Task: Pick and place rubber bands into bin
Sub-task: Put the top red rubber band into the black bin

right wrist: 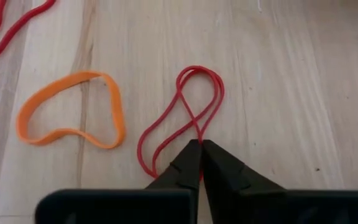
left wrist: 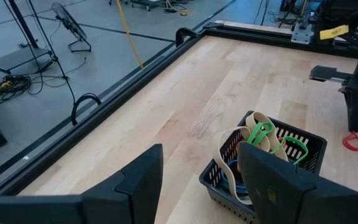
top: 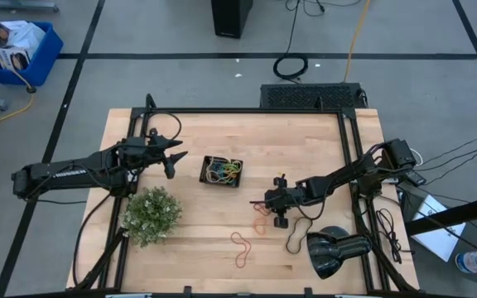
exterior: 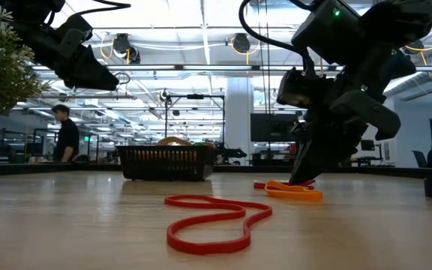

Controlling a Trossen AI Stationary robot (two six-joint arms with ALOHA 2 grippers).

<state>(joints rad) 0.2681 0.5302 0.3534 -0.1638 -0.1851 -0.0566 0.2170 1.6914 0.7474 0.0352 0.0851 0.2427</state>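
Note:
A thin red rubber band [right wrist: 185,118], twisted into a figure eight, lies flat on the wooden table beside an orange band [right wrist: 73,118]. My right gripper [right wrist: 199,149] is shut on the thin red band, with its fingertips down at the table [exterior: 302,176]. A thicker red band [exterior: 208,225] lies nearer the front edge [top: 240,248]. The black mesh bin [top: 222,171] holds several bands in green, tan and blue [left wrist: 260,140]. My left gripper [left wrist: 201,152] is open and empty in the air just left of the bin [top: 172,157]. My right gripper pinches the thin red band just below its crossing point [right wrist: 197,134] between its two fingertips. The fingers come from above, pointing down. The band lies slack on the table, and both its loops are flat.
A green plant [top: 151,215] stands at the front left. A black lamp head [top: 338,252] lies at the front right. Black frame rails [top: 247,110] run round the table. A person [exterior: 66,135] stands in the room beyond the table.

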